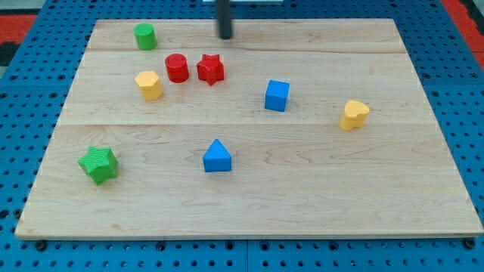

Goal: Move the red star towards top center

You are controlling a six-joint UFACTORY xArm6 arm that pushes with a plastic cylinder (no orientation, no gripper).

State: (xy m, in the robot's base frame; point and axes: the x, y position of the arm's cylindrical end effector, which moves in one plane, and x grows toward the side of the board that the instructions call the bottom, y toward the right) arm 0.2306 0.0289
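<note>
The red star (210,69) lies on the wooden board (318,189) in its upper left part, close to the right of a red cylinder (177,68). My tip (225,36) is near the board's top edge, above and slightly right of the red star, a short gap away and not touching it. The rod comes down from the view's top.
A green cylinder (145,35) sits at the top left. A yellow hexagonal block (149,85) is left of the red cylinder. A blue cube (277,95) is mid-right, a yellow heart-like block (353,115) at the right, a blue triangle (217,156) at lower centre, a green star (99,164) at lower left.
</note>
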